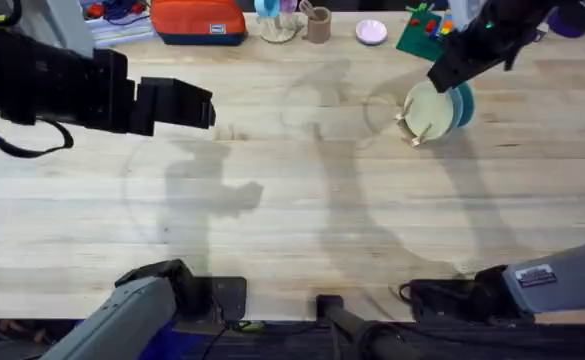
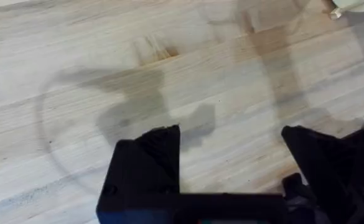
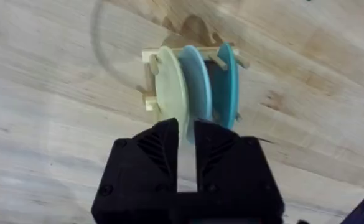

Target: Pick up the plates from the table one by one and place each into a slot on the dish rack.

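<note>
The dish rack (image 3: 149, 81) stands on the table (image 1: 302, 220) at the far right, with three plates upright in its slots: pale yellow-green (image 3: 169, 84), light blue (image 3: 196, 81) and teal (image 3: 227, 78). My right gripper (image 3: 186, 134) sits right over them, its fingers almost together with nothing in the narrow gap. From overhead the rack (image 1: 412, 128) and the plates (image 1: 434, 108) lie just under the right gripper (image 1: 450, 72). My left gripper (image 2: 231, 155) hangs open over bare wood at the far left (image 1: 207, 105), holding nothing.
Along the table's far edge stand an orange bag (image 1: 197, 20), a glass (image 1: 277, 20), a brown cup (image 1: 318, 24), a small pink dish (image 1: 371, 32) and a green object (image 1: 417, 38). The left arm is raised high and looms dark over the far left.
</note>
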`<state>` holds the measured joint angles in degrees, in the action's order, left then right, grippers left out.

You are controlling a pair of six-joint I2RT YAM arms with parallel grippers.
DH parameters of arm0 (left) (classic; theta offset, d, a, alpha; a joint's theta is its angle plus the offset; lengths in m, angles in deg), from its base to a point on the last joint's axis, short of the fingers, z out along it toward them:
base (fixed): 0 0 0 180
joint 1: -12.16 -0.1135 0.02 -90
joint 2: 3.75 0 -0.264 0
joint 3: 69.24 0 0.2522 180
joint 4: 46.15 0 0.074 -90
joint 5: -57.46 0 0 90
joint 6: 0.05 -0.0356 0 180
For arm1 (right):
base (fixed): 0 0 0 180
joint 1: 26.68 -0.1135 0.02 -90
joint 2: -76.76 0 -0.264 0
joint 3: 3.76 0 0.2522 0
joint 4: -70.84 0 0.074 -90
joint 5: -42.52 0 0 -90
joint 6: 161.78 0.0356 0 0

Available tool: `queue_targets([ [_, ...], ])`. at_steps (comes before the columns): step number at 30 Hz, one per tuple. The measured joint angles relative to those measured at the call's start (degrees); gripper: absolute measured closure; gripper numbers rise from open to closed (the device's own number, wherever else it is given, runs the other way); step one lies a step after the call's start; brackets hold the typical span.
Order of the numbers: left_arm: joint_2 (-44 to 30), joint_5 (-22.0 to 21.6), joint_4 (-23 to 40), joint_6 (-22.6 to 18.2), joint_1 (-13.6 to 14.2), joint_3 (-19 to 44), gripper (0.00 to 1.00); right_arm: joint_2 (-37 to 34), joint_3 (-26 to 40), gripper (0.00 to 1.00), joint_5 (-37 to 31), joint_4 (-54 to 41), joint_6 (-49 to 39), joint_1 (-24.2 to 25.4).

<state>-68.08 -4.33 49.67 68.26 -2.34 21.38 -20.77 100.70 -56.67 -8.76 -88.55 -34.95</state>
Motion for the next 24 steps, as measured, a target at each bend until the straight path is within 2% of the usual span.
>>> queue_targets([
  [3,0.0,0.0,0.0,0.0,0.0,0.0,0.004,3.7,0.0,0.805,0.0,-0.8,0.0,0.0],
  [6,0.0,0.0,0.0,0.0,0.0,0.0,0.004,8.3,0.0,0.731,0.0,-2.3,0.0,-0.1],
  [9,0.0,0.0,0.0,0.0,0.0,0.0,0.004,12.5,0.0,0.609,0.0,-4.7,0.6,-0.1],
  [13,0.0,0.0,0.0,0.0,0.0,0.0,0.004,16.3,0.0,0.347,0.0,-8.9,1.4,-0.1],
  [24,0.0,0.0,0.0,0.0,0.0,0.0,0.004,26.0,0.0,0.067,0.0,-13.5,2.0,-0.1],
])
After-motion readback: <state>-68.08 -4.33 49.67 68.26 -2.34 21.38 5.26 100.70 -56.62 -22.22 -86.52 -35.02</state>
